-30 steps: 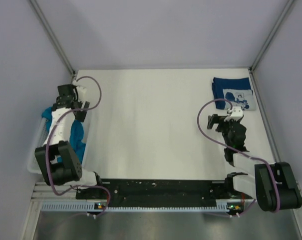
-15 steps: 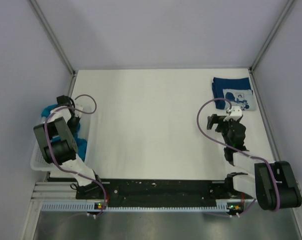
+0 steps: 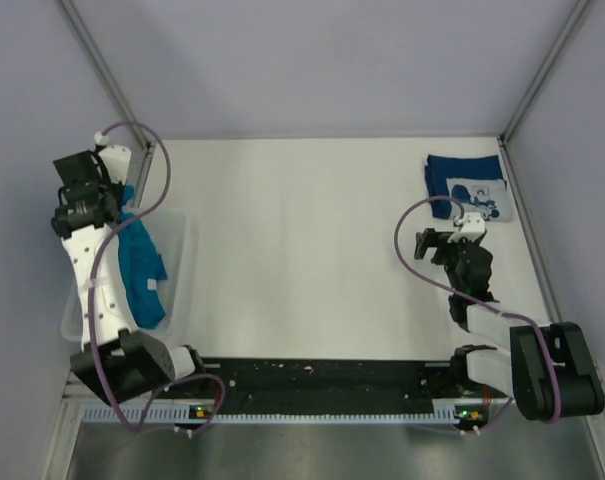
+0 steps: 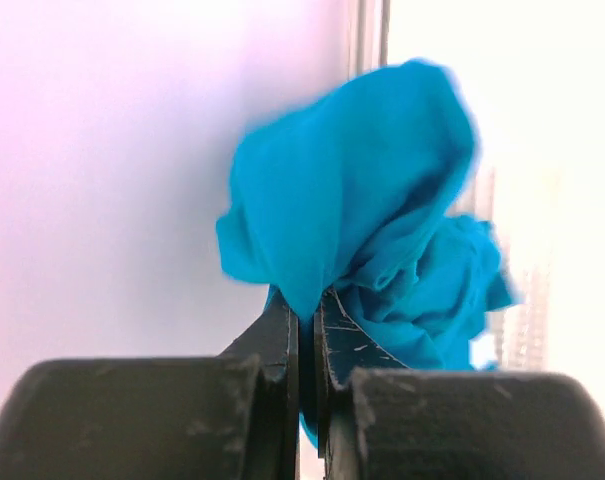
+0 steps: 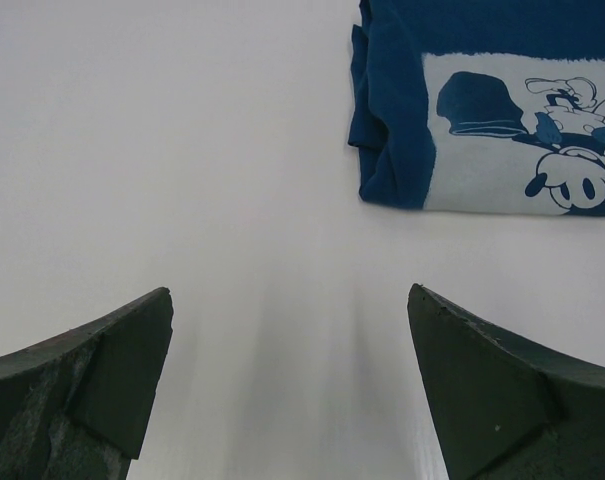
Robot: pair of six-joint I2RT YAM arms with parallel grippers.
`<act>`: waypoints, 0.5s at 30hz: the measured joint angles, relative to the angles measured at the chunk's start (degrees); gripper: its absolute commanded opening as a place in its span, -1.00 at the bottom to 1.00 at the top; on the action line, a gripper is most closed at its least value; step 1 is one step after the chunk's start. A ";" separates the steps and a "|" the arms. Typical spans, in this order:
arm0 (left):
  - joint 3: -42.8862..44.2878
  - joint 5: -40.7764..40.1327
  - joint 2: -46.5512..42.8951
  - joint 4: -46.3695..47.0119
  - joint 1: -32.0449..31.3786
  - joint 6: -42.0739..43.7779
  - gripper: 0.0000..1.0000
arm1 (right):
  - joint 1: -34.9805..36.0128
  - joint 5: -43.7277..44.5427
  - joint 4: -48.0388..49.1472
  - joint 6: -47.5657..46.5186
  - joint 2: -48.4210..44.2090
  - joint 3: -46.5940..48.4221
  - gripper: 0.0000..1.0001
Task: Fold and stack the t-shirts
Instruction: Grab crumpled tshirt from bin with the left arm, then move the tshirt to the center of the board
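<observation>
Two shirts, two very different states. A second ago the left gripper [image 4: 307,315] was low over the white plastic basket [image 3: 182,235] with its fingers spread. Half a second ago it was down among the cloth. Now its arm is raised toward the far-left corner and the fingers are pressed together on a fold of the teal t-shirt [image 3: 142,265], which has been drawn up and out in a long strip. The right gripper [image 5: 287,292] has not moved in that time, and the navy t-shirt [image 3: 467,180] lies where it did.

The overhead view hides the left fingertips behind the wrist. The left wrist camera shows them plainly: almost no gap, with teal cloth bunched above and to the right of the pinch. The right wrist camera shows both fingers spread wide over bare table [image 3: 302,250] with nothing between them. It also resolves the pale panel on the navy shirt into a cartoon figure, which from above is only a light patch.

The teal shirt's long axis runs from the raised gripper back toward the near edge, along the basket's length, with its lower end trailing inside the basket. The navy shirt sits folded in the far-right corner, wider across the table than deep, with its print on the near-right part.
</observation>
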 measured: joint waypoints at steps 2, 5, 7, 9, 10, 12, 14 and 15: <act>4.87 4.63 -5.81 -0.24 -0.66 0.13 -1.00 | 0.00 0.02 0.00 0.04 0.00 0.00 0.97; 9.75 15.45 -14.71 0.02 -3.76 0.15 -1.00 | 0.00 2.21 -0.09 0.81 0.00 0.00 0.97; 12.96 24.33 -19.47 -1.07 -6.82 -0.90 -1.00 | 0.00 5.53 -0.66 2.25 0.00 0.02 0.97; 18.71 32.22 -20.90 -2.78 -10.58 -3.32 -1.00 | 0.00 6.91 -1.36 2.64 -0.11 0.02 0.97; 21.03 34.36 -21.11 -2.08 -13.99 -4.50 -1.00 | 0.00 6.54 -1.66 2.45 -0.44 0.02 0.97; 21.88 37.16 -21.29 -0.42 -23.08 -6.43 -1.00 | 0.00 3.96 -3.63 1.64 -3.02 0.02 0.98; 20.85 37.79 -19.91 -0.70 -33.38 -8.41 -1.00 | 0.00 0.79 -7.19 1.99 -9.01 0.46 0.97; 20.11 37.35 -18.78 -0.63 -36.63 -8.98 -1.00 | 0.00 -1.33 -8.74 2.25 -12.20 1.31 0.96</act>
